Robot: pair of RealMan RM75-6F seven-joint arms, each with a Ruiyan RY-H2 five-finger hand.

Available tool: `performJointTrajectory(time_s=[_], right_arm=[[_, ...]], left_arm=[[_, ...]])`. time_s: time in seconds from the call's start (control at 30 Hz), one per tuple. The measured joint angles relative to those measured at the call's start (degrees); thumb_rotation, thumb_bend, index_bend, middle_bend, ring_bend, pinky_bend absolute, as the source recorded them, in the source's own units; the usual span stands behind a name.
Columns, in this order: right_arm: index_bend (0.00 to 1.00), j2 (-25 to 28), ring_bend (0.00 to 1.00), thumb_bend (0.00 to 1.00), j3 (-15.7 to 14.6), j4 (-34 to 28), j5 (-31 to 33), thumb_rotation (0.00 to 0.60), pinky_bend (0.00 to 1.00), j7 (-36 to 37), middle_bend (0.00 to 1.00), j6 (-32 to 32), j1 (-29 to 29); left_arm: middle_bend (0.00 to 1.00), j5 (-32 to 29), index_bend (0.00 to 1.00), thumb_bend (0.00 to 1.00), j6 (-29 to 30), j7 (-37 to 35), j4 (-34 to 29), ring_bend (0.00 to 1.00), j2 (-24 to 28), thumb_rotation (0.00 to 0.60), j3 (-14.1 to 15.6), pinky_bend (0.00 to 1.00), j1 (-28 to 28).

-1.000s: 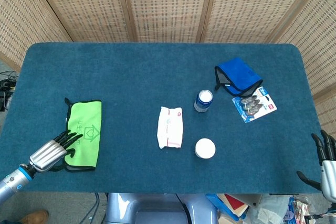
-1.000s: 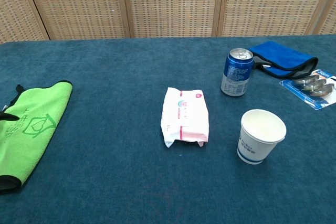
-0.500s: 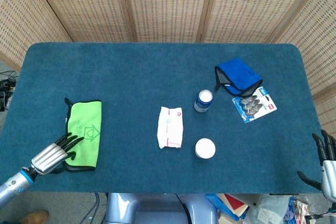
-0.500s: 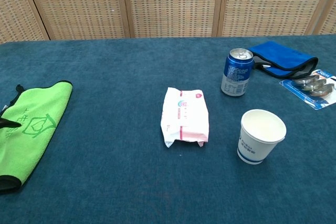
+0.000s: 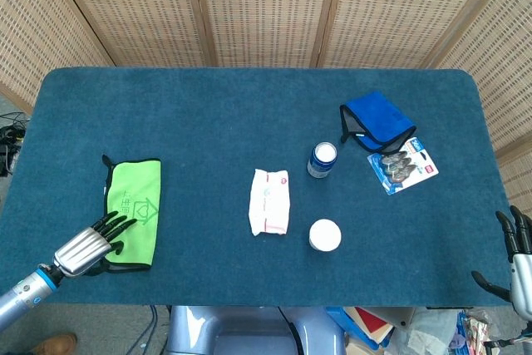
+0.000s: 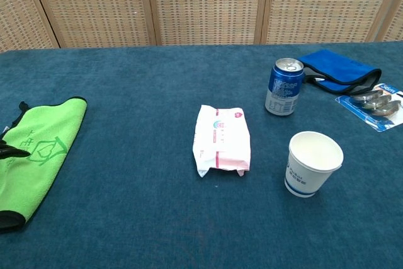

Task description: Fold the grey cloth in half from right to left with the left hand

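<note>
Two hands in view: left hand (image 5: 83, 246) at the near left table edge, right hand (image 5: 517, 255) at the near right corner, off the table (image 5: 249, 122).
Left hand pose: forearm comes in from the lower left, palm down, back of the hand up; fingers (image 5: 112, 224) spread and extended toward the far right.
Left hand contact: fingertips lie over the near left part of the green cloth (image 5: 133, 212), nothing pinched; from the chest view only dark fingertips (image 6: 11, 150) show at the frame's left edge, over the cloth.
Right hand pose: level beside the table edge, fingers apart and pointing to the far side, holding nothing.
Cloth location: directly ahead of and under the left fingertips, flat on the table; it shows green with a dark border, no grey cloth visible.
Cloth axis: long axis runs near to far; a dark loop at the far left corner.
Beyond the fingers, to the right: tissue pack (image 5: 269, 201), paper cup (image 5: 325, 235), blue can (image 5: 322, 159), blue cloth (image 5: 376, 121), blister pack (image 5: 403, 166), all well apart from both hands.
</note>
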Motion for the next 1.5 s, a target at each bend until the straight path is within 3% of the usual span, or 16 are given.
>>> performJointTrajectory(time_s=[0.3,0.6,0.8,1.03,1.33,1.5], right_arm=[[0.01,0.0,0.00,0.00,0.0,0.0,0.0,0.600,0.00,-0.1,0.00,0.0,0.0],[0.01,-0.1,0.00,0.00,-0.1,0.0,-0.2,0.600,0.00,-0.1,0.00,-0.1,0.0],[0.01,-0.1,0.00,0.00,-0.2,-0.1,-0.1,0.600,0.00,-0.2,0.00,-0.2,0.1],[0.01,0.0,0.00,0.00,-0.2,-0.1,-0.2,0.600,0.00,0.0,0.00,-0.3,0.1],[0.01,0.1,0.00,0.00,-0.3,-0.1,-0.2,0.600,0.00,0.0,0.00,-0.3,0.0],[0.01,0.1,0.00,0.00,-0.3,-0.2,-0.2,0.600,0.00,0.0,0.00,-0.2,0.0]], left_arm=[[0.00,0.2,0.50,0.28,-0.5,0.0,0.3,0.00,-0.7,0.600,-0.1,0.00,-0.2],[0.00,0.1,0.51,0.41,-0.3,-0.7,0.3,0.00,-0.5,0.600,-0.2,0.00,-0.2],[0.00,0.2,0.52,0.42,-0.4,-0.7,0.1,0.00,-0.5,0.600,-0.2,0.00,-0.4],[0.00,0.3,0.59,0.42,-0.3,-1.0,-0.5,0.00,-0.3,0.600,-0.1,0.00,-0.3],[0.00,0.7,0.59,0.42,-0.6,-0.3,-2.5,0.00,0.5,0.600,0.4,0.00,-0.2],[0.00,0.7,0.43,0.42,-1.2,0.8,-2.4,0.00,0.6,0.600,0.4,0.00,-0.4]])
